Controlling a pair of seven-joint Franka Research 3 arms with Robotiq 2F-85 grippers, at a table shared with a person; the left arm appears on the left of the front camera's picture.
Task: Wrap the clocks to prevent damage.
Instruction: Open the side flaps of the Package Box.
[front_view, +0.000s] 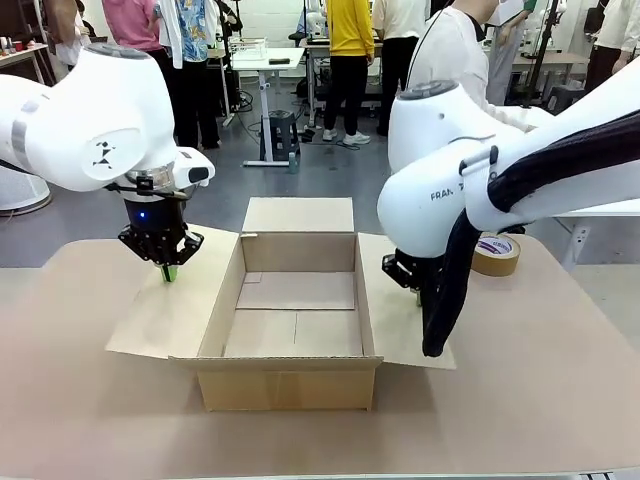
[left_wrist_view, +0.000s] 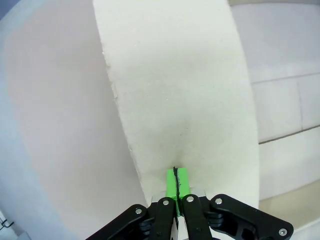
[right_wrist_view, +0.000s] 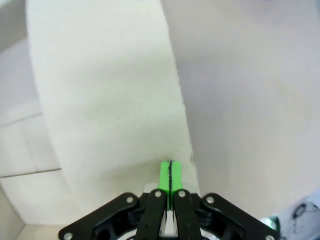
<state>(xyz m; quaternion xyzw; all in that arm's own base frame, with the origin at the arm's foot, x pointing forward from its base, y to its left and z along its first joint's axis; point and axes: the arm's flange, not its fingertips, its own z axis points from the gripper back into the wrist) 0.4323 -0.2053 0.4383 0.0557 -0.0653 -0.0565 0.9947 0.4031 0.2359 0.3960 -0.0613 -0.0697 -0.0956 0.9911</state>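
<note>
The cardboard box (front_view: 290, 385) stands open in the middle of the surface (front_view: 100, 430), between the two arms. Its long axis seems to run from the robot toward the far side. Inside, there is only the bare bottom; the box holds nothing yet.

The left pincer (front_view: 168, 270) is pressed together and points down at the left flap (front_view: 160, 320). Its tip is on the flap's far part or just above it, close to the outer edge. The right pincer (right_wrist_view: 170, 172) is also pressed together and stands the same way over the right flap (front_view: 395, 335). Neither pinches anything.

Each arm is therefore nearest to its own side of the box, and both flaps lie spread outward. A tape roll (front_view: 496, 254) lies beyond the right flap, apart from it.
</note>
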